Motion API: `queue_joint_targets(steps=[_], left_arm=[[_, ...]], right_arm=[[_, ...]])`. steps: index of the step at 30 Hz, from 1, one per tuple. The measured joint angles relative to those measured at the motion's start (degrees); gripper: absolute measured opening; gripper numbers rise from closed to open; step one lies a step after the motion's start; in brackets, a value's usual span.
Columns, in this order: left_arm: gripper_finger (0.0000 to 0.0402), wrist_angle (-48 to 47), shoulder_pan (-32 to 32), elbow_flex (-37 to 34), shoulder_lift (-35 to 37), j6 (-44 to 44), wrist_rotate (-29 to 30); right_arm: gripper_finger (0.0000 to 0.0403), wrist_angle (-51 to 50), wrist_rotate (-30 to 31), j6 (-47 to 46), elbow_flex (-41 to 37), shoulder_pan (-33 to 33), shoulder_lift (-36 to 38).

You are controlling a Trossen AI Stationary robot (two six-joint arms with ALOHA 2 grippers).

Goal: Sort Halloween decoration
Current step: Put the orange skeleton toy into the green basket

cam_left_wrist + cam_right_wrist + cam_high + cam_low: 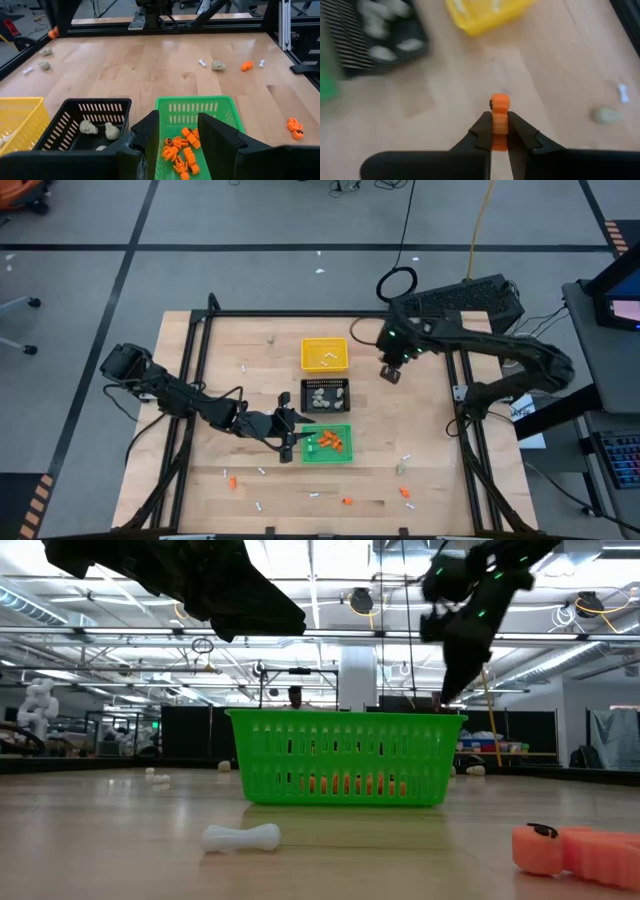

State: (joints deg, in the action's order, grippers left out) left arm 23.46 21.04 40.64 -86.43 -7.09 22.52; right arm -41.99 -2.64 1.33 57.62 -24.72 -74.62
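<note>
Three trays are already partly filled: orange bits (pixel 181 152) in the green tray (pixel 220 107) right below the left claw (pixel 178 142), whose fingers hang apart and empty; beige-grey lumps (pixel 88 126) in the black tray (pixel 65 117) beside it; white sticks (pixel 326 358) in the yellow tray (pixel 325 366). The right claw (pixel 499 131) is clamped on an orange piece (pixel 499 112), up off the table (pixel 200 380) beside the yellow tray. Plenty of strays still lie well away from both claws, so I'd say roughly halfway.
</note>
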Motion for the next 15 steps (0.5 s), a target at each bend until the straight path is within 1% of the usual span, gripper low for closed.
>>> queue_joint_targets(steps=[4,8,11,15], left_arm=[[0.0134,0.02,0.0,0.0,0.0,0.0,0.0],[0.0134,0.02,0.0,0.0,0.0,0.0,0.03],[0.0134,0.11,0.0,0.0,0.0,0.0,0.07],[0.0134,0.91,0.0,0.0,0.0,0.0,0.13]], right_arm=[[0.0017,6.38,-0.58,-3.07,-6.42,4.84,9.08],[0.0017,13.93,-0.62,-4.82,-13.14,9.69,16.66],[0.0017,20.5,-0.62,-6.46,-18.54,13.23,20.97],[0.0017,31.9,-0.56,-7.91,-25.68,17.67,24.65]])
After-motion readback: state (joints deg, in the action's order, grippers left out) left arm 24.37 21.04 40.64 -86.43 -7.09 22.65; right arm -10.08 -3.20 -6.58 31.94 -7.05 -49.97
